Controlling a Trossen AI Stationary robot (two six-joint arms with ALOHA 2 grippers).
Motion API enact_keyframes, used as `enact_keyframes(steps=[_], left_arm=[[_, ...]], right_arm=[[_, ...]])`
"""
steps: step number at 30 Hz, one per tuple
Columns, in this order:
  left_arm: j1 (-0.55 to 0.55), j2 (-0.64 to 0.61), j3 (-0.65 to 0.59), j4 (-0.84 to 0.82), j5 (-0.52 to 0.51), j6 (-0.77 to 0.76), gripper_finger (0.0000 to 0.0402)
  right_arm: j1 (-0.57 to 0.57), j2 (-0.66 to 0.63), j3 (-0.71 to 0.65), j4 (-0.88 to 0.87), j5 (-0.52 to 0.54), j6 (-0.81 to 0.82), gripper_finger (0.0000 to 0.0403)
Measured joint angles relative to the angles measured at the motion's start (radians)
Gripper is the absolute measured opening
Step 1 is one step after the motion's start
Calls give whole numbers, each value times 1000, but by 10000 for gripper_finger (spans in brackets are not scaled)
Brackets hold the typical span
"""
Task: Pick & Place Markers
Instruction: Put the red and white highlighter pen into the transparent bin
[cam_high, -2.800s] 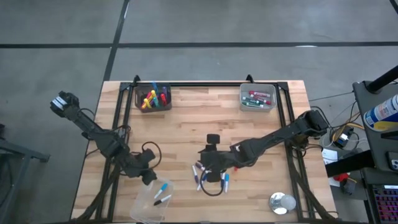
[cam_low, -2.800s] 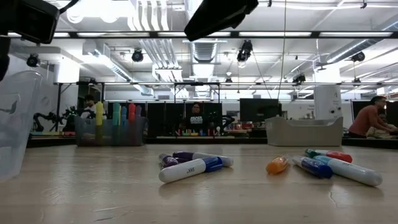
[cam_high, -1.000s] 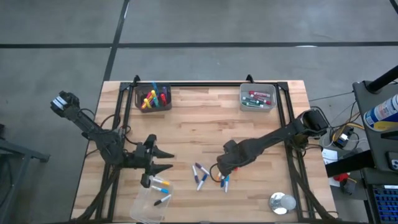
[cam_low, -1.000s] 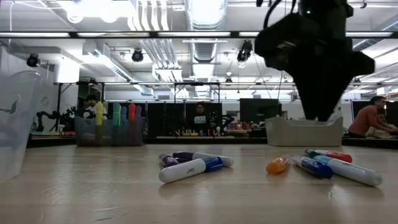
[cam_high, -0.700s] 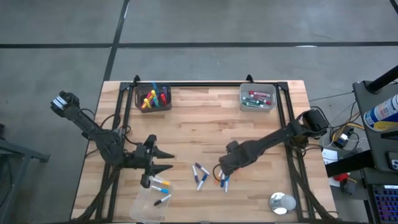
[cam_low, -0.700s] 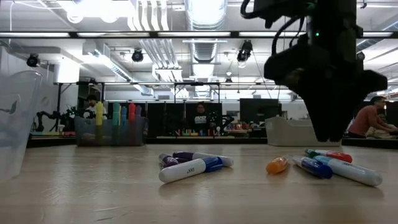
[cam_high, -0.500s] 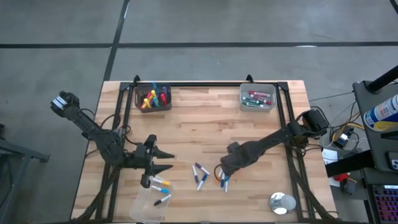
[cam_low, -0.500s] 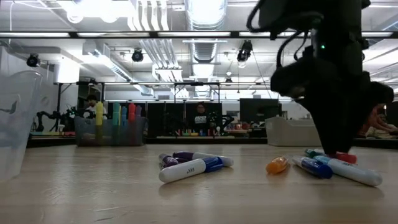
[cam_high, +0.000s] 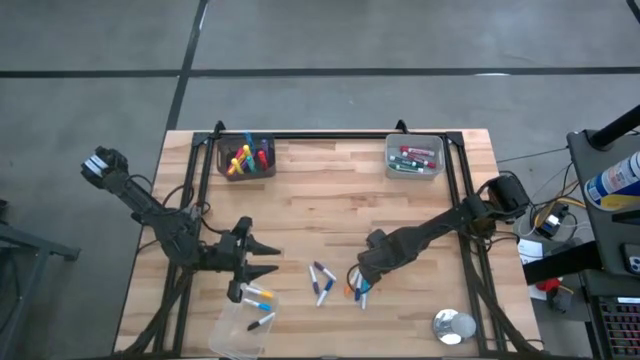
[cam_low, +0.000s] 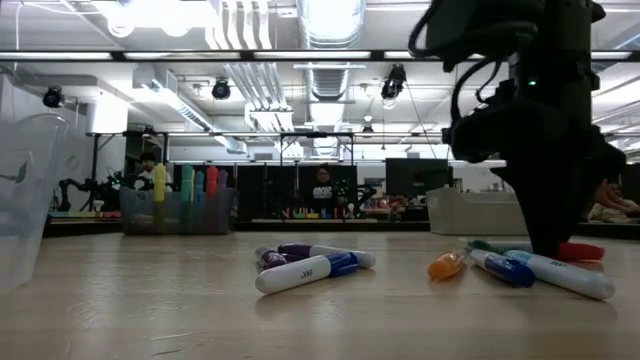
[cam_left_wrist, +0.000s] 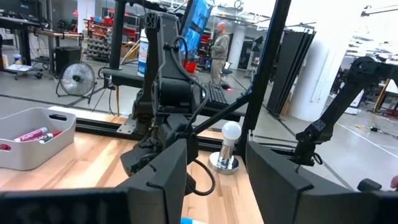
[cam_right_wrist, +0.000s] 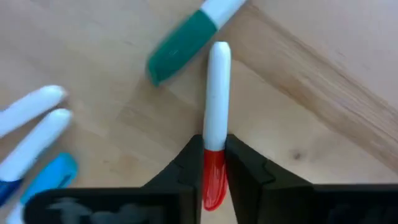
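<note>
Several markers lie loose on the wooden table: a blue-and-purple group (cam_high: 321, 280) and an orange one (cam_low: 445, 265). My right gripper (cam_right_wrist: 211, 152) points down among them, shut on a white marker with a red cap (cam_right_wrist: 217, 93). A green-capped marker (cam_right_wrist: 183, 42) lies just beyond it and blue ones (cam_right_wrist: 37, 177) lie beside it. My left gripper (cam_high: 272, 258) hangs open and level above the near left of the table, with nothing between its fingers (cam_left_wrist: 165, 180). A clear cup (cam_high: 243, 322) holding three markers stands below it. My right gripper pinches the marker between its two fingers where the red cap meets the white barrel (cam_right_wrist: 212, 144). The fingers come from above, pointing down, and lie across the marker. The marker lies level on the table, its red cap end (cam_low: 582, 250) sticking out past the fingers.
A dark bin (cam_high: 247, 157) with upright markers stands at the far left. A grey bin (cam_high: 413, 158) with markers stands at the far right. A round silver object (cam_high: 454, 325) sits near the right front corner. People show in the room behind the table.
My right gripper has come down onto the markers at the right of the pile and now stands on the red-capped one. That marker has shifted a little on the table, which uncovers the green-capped one beside it. My left arm has risen.
</note>
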Motion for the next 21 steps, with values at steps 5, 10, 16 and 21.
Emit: enact_keyframes(steps=[5,10,16,21], left_arm=[[0,1,0,-4,0,4,158],[0,1,0,-6,-1,6,158],[0,1,0,-14,-1,2,158],[0,1,0,-13,-1,3,158]], right_arm=[[0,7,48,43,4,-74,27],[0,7,136,49,9,-171,31],[11,7,292,106,111,-374,32],[31,5,414,222,232,-607,32]])
